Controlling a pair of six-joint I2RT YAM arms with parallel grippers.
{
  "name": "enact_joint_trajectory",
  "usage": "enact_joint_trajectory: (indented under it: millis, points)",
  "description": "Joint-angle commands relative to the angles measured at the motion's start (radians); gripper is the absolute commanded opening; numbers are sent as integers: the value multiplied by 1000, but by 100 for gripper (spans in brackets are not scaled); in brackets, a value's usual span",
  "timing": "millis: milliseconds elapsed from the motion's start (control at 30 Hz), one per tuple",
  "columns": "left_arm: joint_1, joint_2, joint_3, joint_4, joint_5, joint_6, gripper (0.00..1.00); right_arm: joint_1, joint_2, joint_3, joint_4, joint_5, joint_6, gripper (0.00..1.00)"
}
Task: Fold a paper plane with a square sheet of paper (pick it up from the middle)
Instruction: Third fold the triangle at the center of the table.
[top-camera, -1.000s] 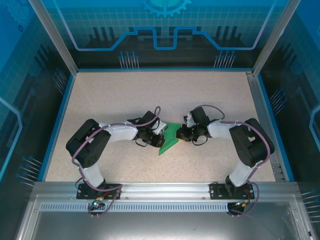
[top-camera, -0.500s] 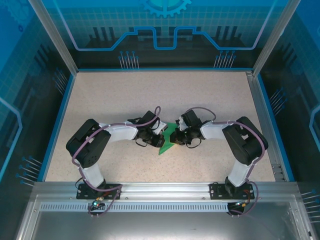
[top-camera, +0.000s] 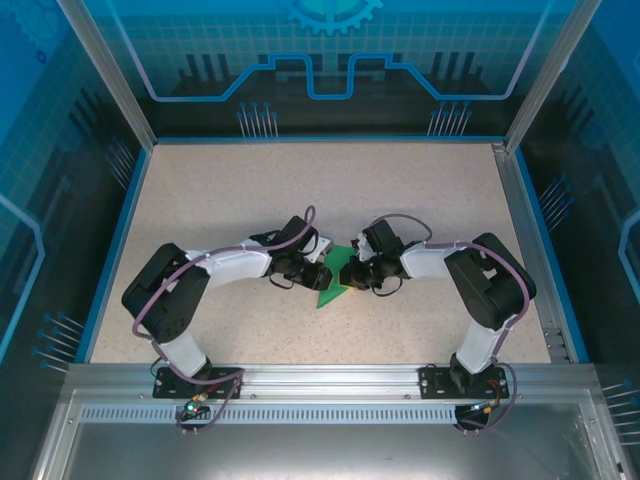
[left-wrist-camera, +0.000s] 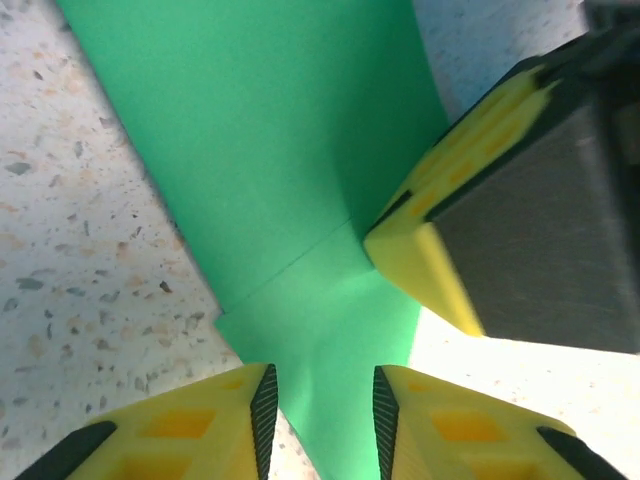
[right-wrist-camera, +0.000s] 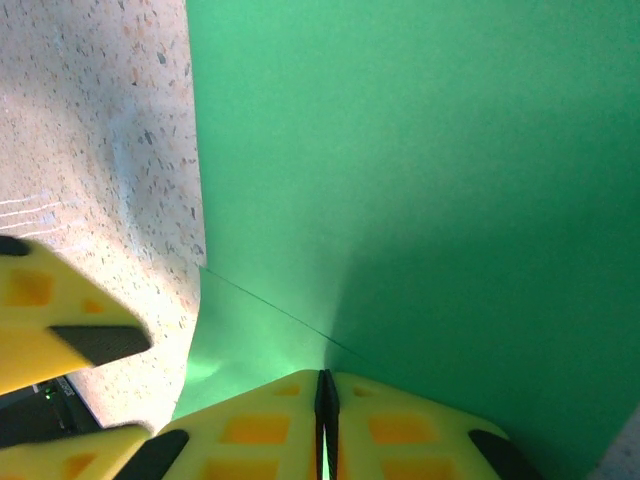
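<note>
1. The partly folded sheet of paper (left-wrist-camera: 270, 130) lies on the counter (left-wrist-camera: 60, 250) between both claws.
2. Left claw (left-wrist-camera: 320, 405): jaws apart, paper showing between them. Right claw (right-wrist-camera: 323, 385): jaws together, pinching the paper.
3. Risk: with only 1 grip, a pull could drag or tear the sheet and skew the crease.
</note>
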Motion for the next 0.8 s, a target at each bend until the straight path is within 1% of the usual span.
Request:
enact_joint_trajectory:
  millis: [0, 133, 200, 300, 367, 500, 767]
  points:
    - [6, -81, 12, -47, 28, -78, 33, 13, 38, -34, -55, 88, 0, 12]
    - [4, -120, -13, -25, 160, -161, 26, 13, 37, -30, -66, 95, -2, 12]
    - [0, -102, -20, -6, 239, -195, 23, 13, 39, -29, -68, 99, -2, 12]
    - [-5, -66, -34, 36, 297, -237, 22, 12, 43, -28, -69, 98, -4, 12]
    - [-5, -38, -35, 26, 306, -237, 20, 13, 44, -25, -74, 98, -4, 12]
    - [-5, -8, -58, 44, 312, -239, 20, 13, 39, -23, -78, 101, -6, 12]
    - [-5, 54, -52, 50, 302, -224, 20, 13, 31, -22, -89, 105, -9, 12]
